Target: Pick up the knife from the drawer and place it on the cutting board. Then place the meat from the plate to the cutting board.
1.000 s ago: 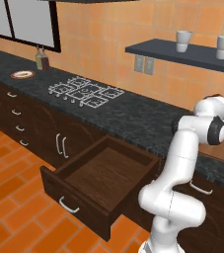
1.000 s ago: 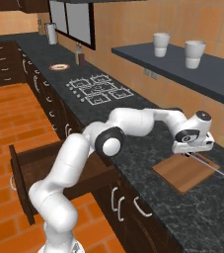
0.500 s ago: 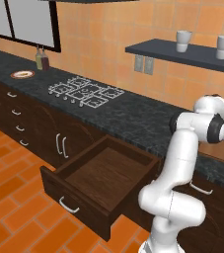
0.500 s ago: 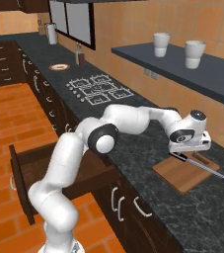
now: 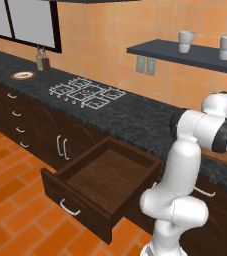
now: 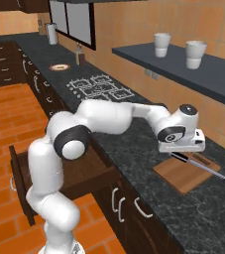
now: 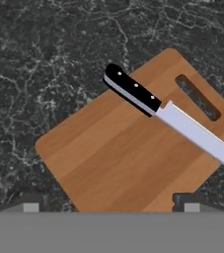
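The knife [image 7: 153,106] lies flat on the cutting board [image 7: 118,158], black handle toward the board's corner and its blade running off the far edge. My gripper [image 7: 109,203] hovers just above the board, open, nothing between its fingers. From the right base view the knife [image 6: 199,165] rests on the cutting board [image 6: 183,176] directly under the gripper [image 6: 185,151]. The drawer [image 5: 105,176] stands pulled out and empty. Far left on the counter sits the plate [image 5: 23,75] with the meat [image 5: 23,74] on it; the same plate [image 6: 60,67] appears in the right base view.
A gas hob [image 5: 86,92] sits mid-counter, with two bottles [image 5: 42,60] by the window. Two cups [image 6: 162,44] stand on the wall shelf [image 6: 193,67] above the board. The open drawer [image 6: 72,174] juts out into the floor space in front of the cabinets.
The gripper lowered the knife onto the cutting board and let go of it. Its fingers now stand open just above the knife.
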Available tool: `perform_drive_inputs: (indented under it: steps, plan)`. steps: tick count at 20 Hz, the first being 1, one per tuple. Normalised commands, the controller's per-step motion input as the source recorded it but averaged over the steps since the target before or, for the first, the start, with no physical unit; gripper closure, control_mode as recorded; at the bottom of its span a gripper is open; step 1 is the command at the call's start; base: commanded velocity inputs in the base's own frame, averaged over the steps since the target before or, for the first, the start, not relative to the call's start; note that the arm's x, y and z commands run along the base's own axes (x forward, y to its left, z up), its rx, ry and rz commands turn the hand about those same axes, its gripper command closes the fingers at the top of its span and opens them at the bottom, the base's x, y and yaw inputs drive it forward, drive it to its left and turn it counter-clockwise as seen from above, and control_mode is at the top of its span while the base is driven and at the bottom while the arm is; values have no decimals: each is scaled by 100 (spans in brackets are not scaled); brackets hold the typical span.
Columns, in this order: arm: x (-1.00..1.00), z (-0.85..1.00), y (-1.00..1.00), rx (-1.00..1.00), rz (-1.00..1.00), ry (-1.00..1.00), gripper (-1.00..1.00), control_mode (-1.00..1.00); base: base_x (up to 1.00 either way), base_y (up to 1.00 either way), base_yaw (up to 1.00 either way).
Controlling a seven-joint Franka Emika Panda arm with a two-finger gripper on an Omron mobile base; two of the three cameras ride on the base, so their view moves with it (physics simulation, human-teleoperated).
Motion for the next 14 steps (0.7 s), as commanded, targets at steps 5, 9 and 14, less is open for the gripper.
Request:
perform_drive_inputs:
  steps: [5,9,14]
  plan:
    - [-61,35,100,-12,-2,1,-100,-100,0,0,0]
    - [-49,45,100,-13,18,5,-100,-100,0,0,0]
    - [-38,55,100,-2,11,13,-100,-100,0,0,0]
